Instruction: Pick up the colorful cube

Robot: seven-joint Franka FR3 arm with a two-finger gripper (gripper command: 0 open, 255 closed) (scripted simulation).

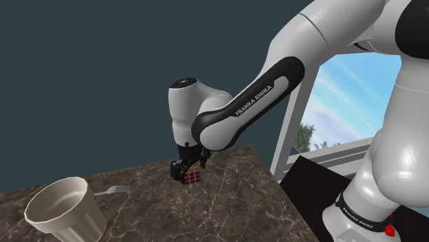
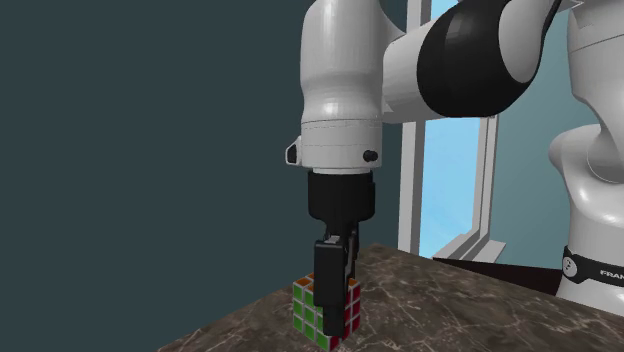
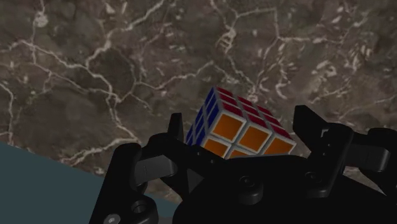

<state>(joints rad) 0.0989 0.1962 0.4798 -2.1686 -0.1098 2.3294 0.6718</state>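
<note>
dark marble tabletop (image 1: 234, 199); end effector (image 3: 241, 121) open around colorful cube (image 3: 249, 135), orange face up, no long axis.

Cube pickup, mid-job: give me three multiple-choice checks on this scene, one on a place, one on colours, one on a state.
1. Where is the cube?
A) on the floor
B) on the dark marble tabletop, under the gripper
C) on a shelf

2. Which colours does the cube show in the wrist view?
A) orange, red and blue
B) all grey
C) pink and black only

3. How does the pale cup stand?
A) on its side
B) upside down
C) upright, mouth up

Right letters:
1. B, since the shoulder view has it on the marble directly below the gripper.
2. A, since those three faces show there, with white lines between the tiles.
3. C, since its open rim faces up.
</note>
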